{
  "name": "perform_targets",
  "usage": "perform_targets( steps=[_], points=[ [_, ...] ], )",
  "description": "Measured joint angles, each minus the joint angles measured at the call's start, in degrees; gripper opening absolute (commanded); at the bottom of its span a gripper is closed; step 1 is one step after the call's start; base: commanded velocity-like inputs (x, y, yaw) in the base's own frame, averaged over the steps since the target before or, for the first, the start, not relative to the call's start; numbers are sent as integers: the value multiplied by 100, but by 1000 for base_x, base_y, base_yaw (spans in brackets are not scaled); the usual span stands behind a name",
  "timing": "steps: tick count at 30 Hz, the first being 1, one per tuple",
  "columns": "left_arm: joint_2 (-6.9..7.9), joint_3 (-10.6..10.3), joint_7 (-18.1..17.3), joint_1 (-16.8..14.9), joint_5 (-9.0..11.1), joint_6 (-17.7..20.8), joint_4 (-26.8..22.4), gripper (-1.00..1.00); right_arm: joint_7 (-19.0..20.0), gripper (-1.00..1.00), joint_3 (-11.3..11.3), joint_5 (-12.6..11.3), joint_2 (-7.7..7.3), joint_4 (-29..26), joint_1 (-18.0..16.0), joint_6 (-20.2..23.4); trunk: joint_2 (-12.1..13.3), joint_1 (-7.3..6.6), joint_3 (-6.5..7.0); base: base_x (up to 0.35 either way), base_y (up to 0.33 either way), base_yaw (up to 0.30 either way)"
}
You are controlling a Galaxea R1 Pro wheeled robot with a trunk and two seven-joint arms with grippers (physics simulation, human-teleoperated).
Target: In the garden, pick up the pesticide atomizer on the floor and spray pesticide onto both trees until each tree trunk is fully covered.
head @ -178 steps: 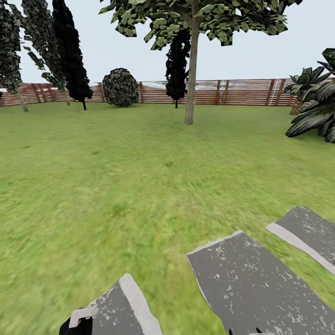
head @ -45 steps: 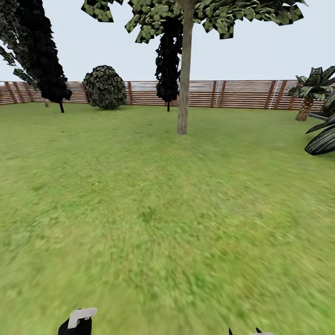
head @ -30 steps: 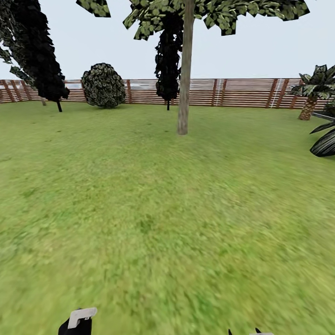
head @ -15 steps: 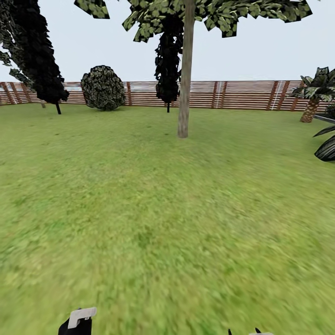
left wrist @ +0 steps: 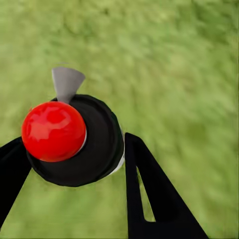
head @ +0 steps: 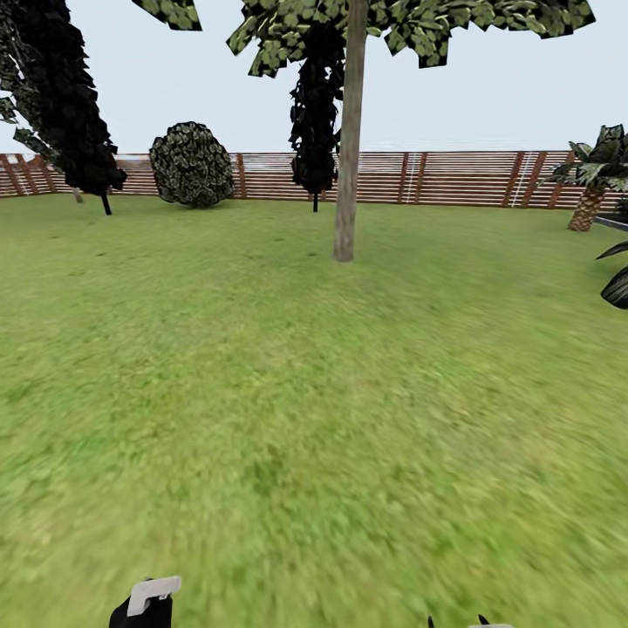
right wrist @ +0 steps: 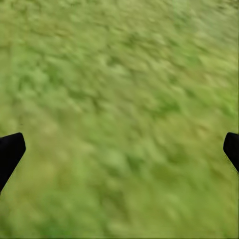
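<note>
open grass (head: 288, 392) ahead; tree trunk (head: 347, 166) sole obstacle mid-lawn; fence (head: 453, 177) bounds far edge.

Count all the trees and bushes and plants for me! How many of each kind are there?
Tall pale-trunk tree: 1
Dark thin-stemmed conifers: 2
Round bush: 1
Palm: 1
Dark leafy plant at the right edge: 1
Tree partly hidden behind the left conifer: 1
Total: at least 7
</note>
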Motion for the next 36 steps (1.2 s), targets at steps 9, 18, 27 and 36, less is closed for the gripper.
perform_targets(
  steps=[9,18,27,36],
  points=[
    [0,-2,0,-2,-3,0,-4,-100,7,100,-1,0,0,0,0,0,0,0,0,337,0,0],
    [0,0,0,-3,-4,0,-4,-100,8,100,0,1,-1,0,0,0,0,0,0,337,0,0],
    [0,0,0,-1,0,0,-8,-100,8,100,-1,3,-1,0,0,0,0,0,0,337,0,0],
    [0,-2,0,-2,-3,0,-6,-100,8,100,1,6,2,0,0,0,0,0,0,337,0,0]
  ],
)
